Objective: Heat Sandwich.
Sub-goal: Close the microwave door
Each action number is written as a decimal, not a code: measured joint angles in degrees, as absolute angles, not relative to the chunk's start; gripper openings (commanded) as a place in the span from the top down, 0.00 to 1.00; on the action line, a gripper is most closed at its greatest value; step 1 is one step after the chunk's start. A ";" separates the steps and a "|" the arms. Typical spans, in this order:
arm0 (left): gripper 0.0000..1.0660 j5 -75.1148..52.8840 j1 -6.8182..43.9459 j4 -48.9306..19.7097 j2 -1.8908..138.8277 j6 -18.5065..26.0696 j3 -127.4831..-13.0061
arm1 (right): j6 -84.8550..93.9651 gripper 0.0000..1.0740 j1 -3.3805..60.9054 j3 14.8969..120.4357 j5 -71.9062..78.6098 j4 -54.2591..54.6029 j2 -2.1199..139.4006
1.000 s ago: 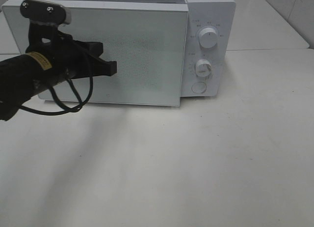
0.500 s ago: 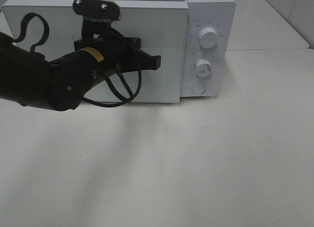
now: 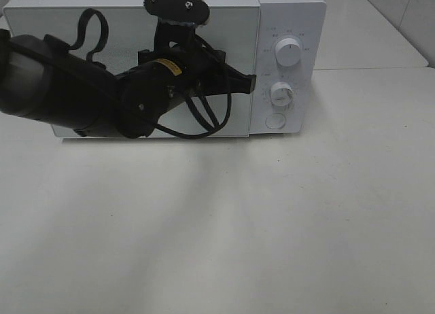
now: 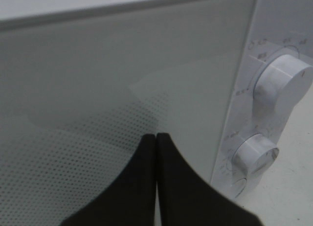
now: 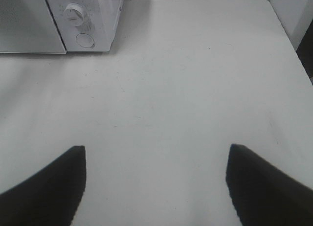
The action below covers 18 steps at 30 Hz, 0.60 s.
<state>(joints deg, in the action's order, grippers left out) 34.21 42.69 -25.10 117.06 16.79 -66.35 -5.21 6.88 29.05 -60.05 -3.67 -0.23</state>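
Pale white tabletop (image 3: 285, 225) fills most of the high view, and a boxy white microwave oven (image 3: 292, 11) stands at its 12 o'clock edge. Its wide frosted, dot-patterned door (image 3: 234, 28) looks almost closed, still slightly ajar. At the door's 3 o'clock side sits the control panel, with a large round white upper dial (image 3: 289, 53), a smaller white lower dial (image 3: 281, 93) and a round white button (image 3: 274, 119) below them.

We see the black left arm reaching in from 9 o'clock across the door, cable looped beneath it. The left gripper (image 3: 250, 85) points toward 3 o'clock, at the door's edge beside the lower dial. Its wrist view shows the two black fingers (image 4: 146, 157) pressed flat together, clenched on nothing; we cannot tell whether they touch the glass.

The right gripper (image 5: 156, 147) hangs over bare table, well apart from the oven, its fingers spread wide and released.

We cannot tell where the sandwich is; no view shows it.
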 measured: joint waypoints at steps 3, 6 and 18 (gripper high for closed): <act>1.00 34.43 42.63 -26.53 117.86 17.30 -67.61 | -5.21 0.29 6.88 29.05 -60.05 -3.67 -0.23; 1.00 34.21 42.74 -26.93 118.03 17.53 -67.84 | -5.21 0.29 6.88 29.05 -60.05 -3.67 -0.23; 1.00 34.15 42.86 -27.33 118.09 17.53 -68.07 | -5.21 0.29 6.88 29.05 -60.05 -3.67 -0.23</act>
